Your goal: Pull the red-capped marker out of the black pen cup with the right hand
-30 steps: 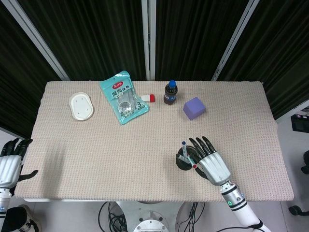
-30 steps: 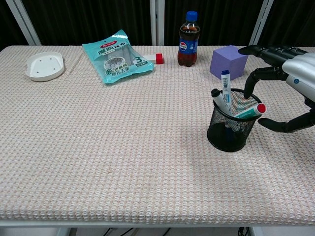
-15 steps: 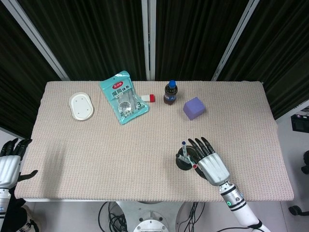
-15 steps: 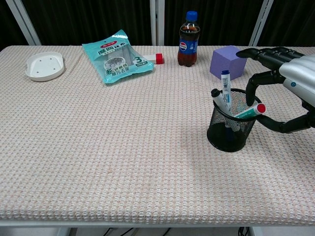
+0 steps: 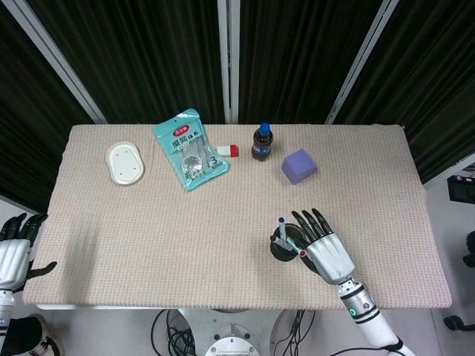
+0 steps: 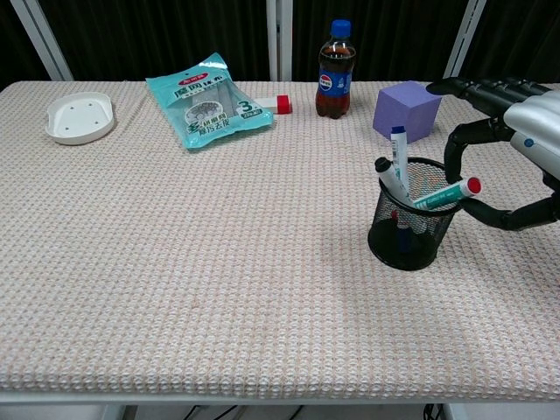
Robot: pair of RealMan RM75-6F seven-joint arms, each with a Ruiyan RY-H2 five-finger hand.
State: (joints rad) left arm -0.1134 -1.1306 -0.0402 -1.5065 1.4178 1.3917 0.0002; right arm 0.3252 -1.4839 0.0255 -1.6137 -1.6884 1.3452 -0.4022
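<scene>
Lower right, the right hand (image 6: 512,144) pinches the red-capped marker (image 6: 444,194) tilted in the cup (image 6: 405,226); only the head view shows the left hand (image 5: 15,248), fingers apart

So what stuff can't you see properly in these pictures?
- Whether the right hand actually pinches the red-capped marker: chest view, its finger and thumb bracket the cap, contact unclear; head view, too small.
- Right hand's palm: chest view, cut off by the right edge.
- Marker bottoms: hidden inside the black pen cup mesh.
- Left hand: head view only, partly cut by the left edge.
- Teal packet print: too small.
</scene>
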